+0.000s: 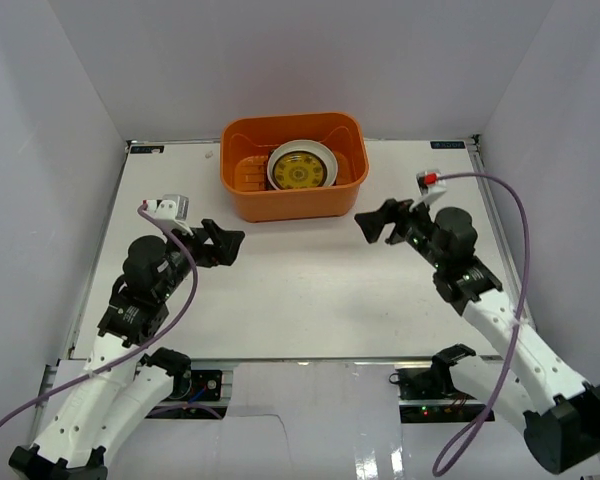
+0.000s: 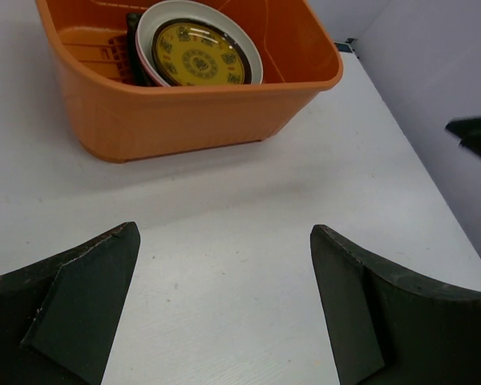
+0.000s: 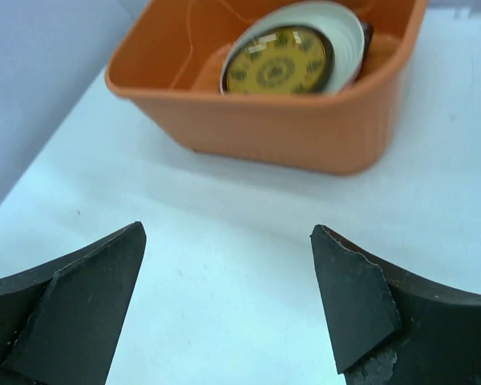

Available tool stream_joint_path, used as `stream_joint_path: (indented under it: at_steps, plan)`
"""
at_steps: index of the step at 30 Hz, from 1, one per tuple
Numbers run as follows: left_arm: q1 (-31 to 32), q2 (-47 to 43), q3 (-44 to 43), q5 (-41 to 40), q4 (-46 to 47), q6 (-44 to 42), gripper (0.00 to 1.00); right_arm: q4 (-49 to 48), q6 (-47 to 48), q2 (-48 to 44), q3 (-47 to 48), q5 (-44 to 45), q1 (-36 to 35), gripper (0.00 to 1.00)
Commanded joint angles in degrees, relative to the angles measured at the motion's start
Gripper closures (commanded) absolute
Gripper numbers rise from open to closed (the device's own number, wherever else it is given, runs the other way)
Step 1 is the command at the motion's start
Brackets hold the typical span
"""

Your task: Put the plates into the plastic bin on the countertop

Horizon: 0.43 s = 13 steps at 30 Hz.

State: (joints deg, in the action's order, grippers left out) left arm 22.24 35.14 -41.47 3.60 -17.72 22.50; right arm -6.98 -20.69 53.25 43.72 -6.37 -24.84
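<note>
I have both arms raised well above the countertop [image 1: 310,290], one to each side, both angled in toward the bin [image 1: 293,205] at the far middle of the table. The left gripper [image 1: 232,247] is spread wide with nothing between its fingers, and its wrist view shows only bare white surface in the gap. The right gripper [image 1: 365,229] reads the same from its own camera: jaws well apart, nothing in them, the bin straight ahead. The plates [image 1: 299,170] are inside the bin, toward its right half. A yellow-gold patterned one with a pale rim is on top, slightly tilted, I'd guess because it rests on the dishes beneath. A dark rim peeks out behind it in the left wrist view, but I cannot count how many lie underneath. I see no plate on the table in any of the three views, so I judge the loading done or nearly so. The open, empty hands set back from the bin's near wall fit that, since there they are apart from the tub and won't nudge it. If anything remains, I'd check the table corners, which the wrist views don't cover, before parking the arms.
</note>
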Motion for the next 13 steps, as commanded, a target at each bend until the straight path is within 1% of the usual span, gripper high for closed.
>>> stream_joint_path:
  at_steps: [1, 2, 3, 4, 5, 6, 8, 9, 11, 12, 13]
  plan:
    - [-0.27, 0.02, -3.26, 0.45, 2.16, -0.79, 0.02, 1.35, 2.75, -11.21, -7.76, 1.52, -0.30, 0.10]
    - [-0.35, 0.20, -3.61, 0.80, 2.25, -0.88, 0.02, 3.79, 3.98, -17.86, -10.82, 2.32, -0.38, 0.10]
    - [-0.27, 0.11, -3.70, 1.93, 2.25, -1.05, 0.02, 4.86, 4.34, -21.14, -12.25, 3.37, -0.30, 0.10]
    - [-0.27, -0.06, -3.70, 2.29, 2.33, -1.32, 0.02, 5.74, 4.69, -26.66, -13.74, 5.73, -0.30, 0.10]
    - [-0.27, -0.50, -3.44, 2.55, 2.51, -1.23, 0.02, 6.88, 4.69, -28.89, -16.54, 6.28, -0.38, 0.10]
    - [-0.27, -0.77, -3.00, 2.99, 2.95, -0.97, 0.02, 7.24, 4.60, -30.91, -17.87, 8.81, -0.30, 0.10]
    - [-0.27, -1.12, -1.86, 2.74, 3.13, -0.79, 0.02, 8.83, 4.17, -34.51, -20.42, 8.75, -0.30, 0.10]
    - [-0.27, -1.47, -1.33, 2.82, 3.21, -0.62, 0.02, 8.05, 3.82, -35.06, -22.61, 7.79, -0.38, 0.10]
    - [-0.27, -1.82, -0.19, 2.91, 3.65, 0.26, 0.02, 7.69, 2.94, -34.54, -23.33, 6.99, -0.30, 0.10]
    - [-0.27, -1.65, 0.07, 2.91, 4.09, 0.52, 0.02, 7.69, 2.67, -33.84, -21.68, 4.90, -0.30, 0.10]
    - [-0.27, -1.30, -0.45, 2.39, 4.35, 1.13, 0.02, 8.12, 2.76, -32.26, -20.01, 4.70, -0.30, 0.10]
